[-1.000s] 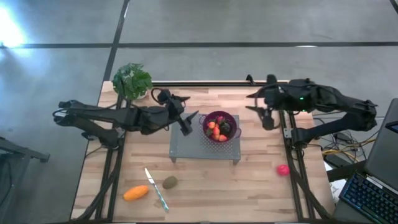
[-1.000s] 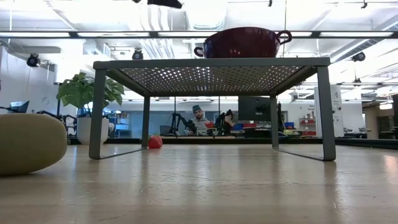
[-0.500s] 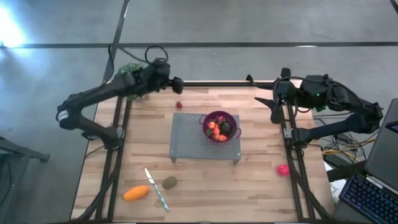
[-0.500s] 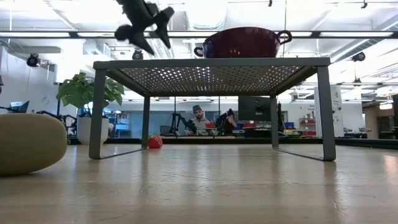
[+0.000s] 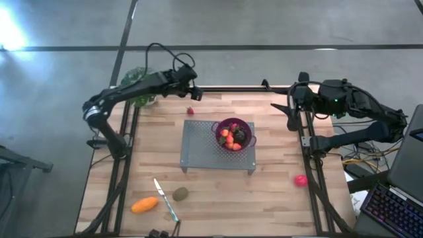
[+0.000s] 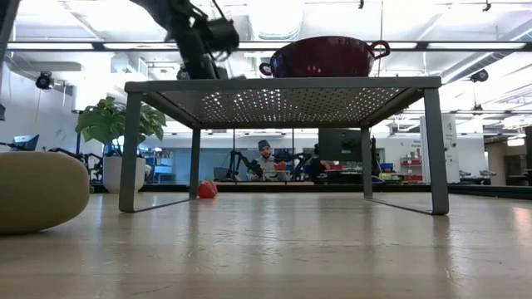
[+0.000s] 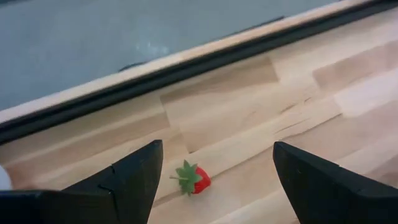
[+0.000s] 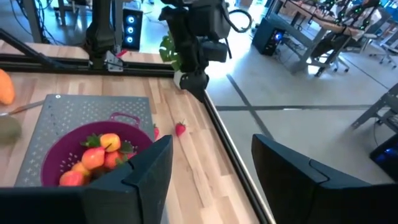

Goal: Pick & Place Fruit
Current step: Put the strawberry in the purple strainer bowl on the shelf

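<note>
Lining up on a stray strawberry (image 7: 194, 180) at the worktop's (image 5: 277, 178) far edge.
The left claw (image 7: 214, 171) is held spread above it for pickup into the purple bowl (image 5: 234, 135); the right claw (image 8: 208, 165), also spread, is parked aside.

Bare wood all round strawberry (image 7: 194, 179), rack (image 5: 201, 147) nearby, table rail (image 7: 186, 65) behind

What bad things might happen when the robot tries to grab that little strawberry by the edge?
The strawberry lies near the table's back edge, so a nudge from the open left gripper might roll it off. It is tiny between the wide fingers, so they may close on air. It must also go up into the purple bowl on the rack.
</note>
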You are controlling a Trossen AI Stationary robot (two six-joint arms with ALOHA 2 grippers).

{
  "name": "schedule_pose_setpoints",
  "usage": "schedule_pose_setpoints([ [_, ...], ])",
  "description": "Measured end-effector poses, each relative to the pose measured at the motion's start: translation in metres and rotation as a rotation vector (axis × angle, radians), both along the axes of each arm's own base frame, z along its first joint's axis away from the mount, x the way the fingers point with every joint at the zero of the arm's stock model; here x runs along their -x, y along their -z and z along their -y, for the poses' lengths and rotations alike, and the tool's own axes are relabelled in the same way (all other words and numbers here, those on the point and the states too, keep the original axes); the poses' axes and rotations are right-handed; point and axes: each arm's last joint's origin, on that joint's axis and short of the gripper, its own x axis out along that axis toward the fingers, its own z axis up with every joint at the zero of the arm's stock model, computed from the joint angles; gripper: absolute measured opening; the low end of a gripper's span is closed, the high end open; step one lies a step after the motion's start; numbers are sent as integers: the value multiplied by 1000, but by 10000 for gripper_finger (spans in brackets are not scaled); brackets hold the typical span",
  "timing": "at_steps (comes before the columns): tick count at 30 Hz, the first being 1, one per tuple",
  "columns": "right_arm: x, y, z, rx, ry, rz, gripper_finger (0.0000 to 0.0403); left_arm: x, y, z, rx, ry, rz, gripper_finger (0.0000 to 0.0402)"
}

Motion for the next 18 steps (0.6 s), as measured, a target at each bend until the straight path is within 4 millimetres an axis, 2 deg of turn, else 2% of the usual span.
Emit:
schedule_pose_setpoints([
  [10,0,1,0,-1,-1,-7,196,-12,49,-9,209,-8,-104,309],
  [18,1,1,0,-15,4,-10,202,-16,63,-9,247,-21,-147,309],
])
